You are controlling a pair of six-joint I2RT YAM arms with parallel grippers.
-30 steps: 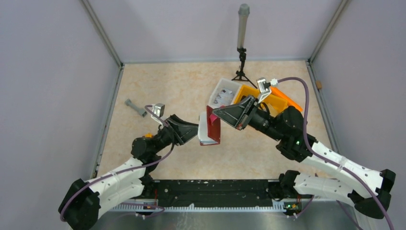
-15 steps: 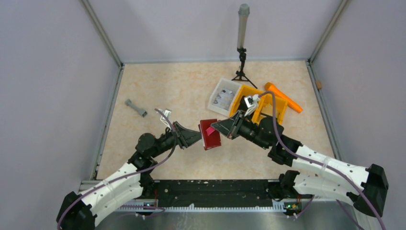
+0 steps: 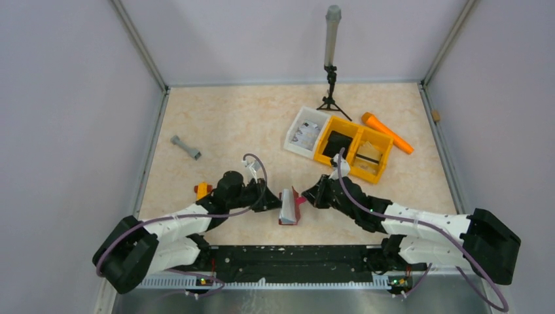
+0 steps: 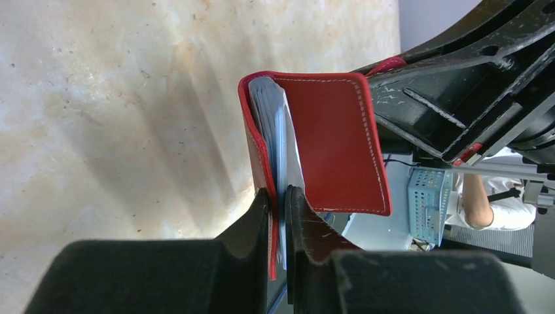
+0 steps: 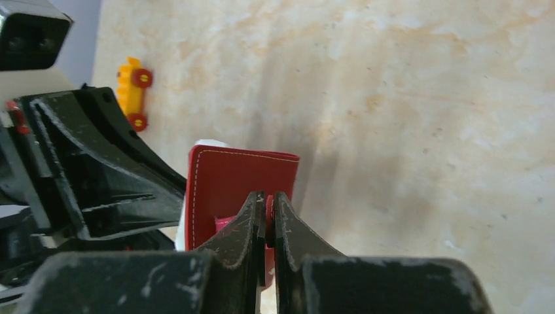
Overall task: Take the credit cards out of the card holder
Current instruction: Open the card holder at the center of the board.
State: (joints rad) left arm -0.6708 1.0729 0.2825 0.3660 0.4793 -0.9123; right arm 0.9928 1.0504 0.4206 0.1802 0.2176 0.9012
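The dark red card holder (image 3: 288,205) stands half open on edge, low over the table near the front, held between both grippers. My left gripper (image 3: 273,202) is shut on one flap of the card holder (image 4: 334,144), with the pale credit cards (image 4: 275,124) pinched against that flap inside the fold. My right gripper (image 3: 306,199) is shut on the narrow snap tab of the card holder (image 5: 235,176). In the right wrist view a white card edge (image 5: 209,142) shows behind the red cover. How many cards there are is hidden.
A yellow-orange divided bin (image 3: 351,140) and a white tray (image 3: 294,131) stand behind the right arm. An orange stick (image 3: 387,132) lies beside the bin. A tripod post (image 3: 331,59) stands at the back. A grey dumbbell (image 3: 186,148) lies left. A yellow toy car (image 5: 133,91) sits by the left wrist.
Both arms have come down and toward the near edge, carrying the card holder from high above the table to just over it. Both grips stay shut.
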